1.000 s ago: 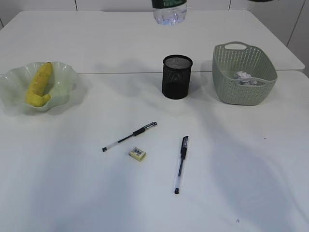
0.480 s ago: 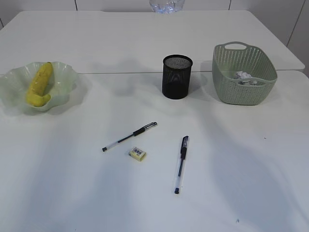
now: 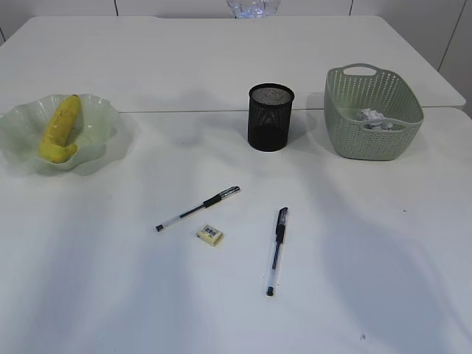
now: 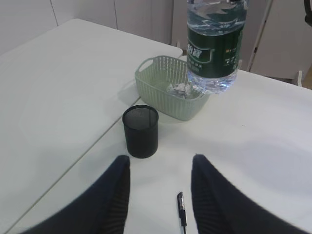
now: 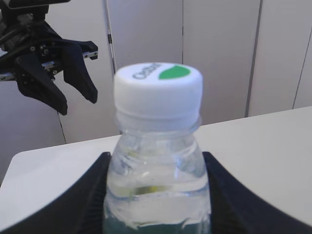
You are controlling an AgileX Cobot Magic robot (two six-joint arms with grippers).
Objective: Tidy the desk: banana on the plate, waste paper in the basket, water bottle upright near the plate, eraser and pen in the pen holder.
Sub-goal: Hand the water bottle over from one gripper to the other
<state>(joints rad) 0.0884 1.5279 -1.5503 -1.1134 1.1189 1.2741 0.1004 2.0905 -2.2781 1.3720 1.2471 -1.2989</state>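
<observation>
Carrying the water bottle [image 4: 215, 44] is the step going on now. It hangs high in the air above the tabletop [image 3: 96, 280], and only its clear bottom shows at the very top of the outside view.

Going left to right: the banana [image 3: 59, 129] lies in the green plate [image 3: 110, 118]. That job looks done. Two pens [image 3: 198, 209] lie flat near the middle, with the little yellow eraser [image 3: 210, 234] just beside the first one. The black pen holder [image 3: 271, 117] stands behind them, with nothing seen sticking out of it. The crumpled paper [image 3: 374, 118] sits inside the basket [image 3: 372, 147] on the right, so that job looks done too.

The left end effector [image 4: 158, 195] hangs part open with nothing in it. The right end effector [image 5: 156, 195] is closed around the bottle just under the white cap [image 5: 158, 90].

Next, I think the bottle must travel left and come down gently, standing up, close to the plate but not bumping it.

A second ago more of the bottle showed, green label and all. Now it has gone higher, and nothing on the tabletop has moved.
</observation>
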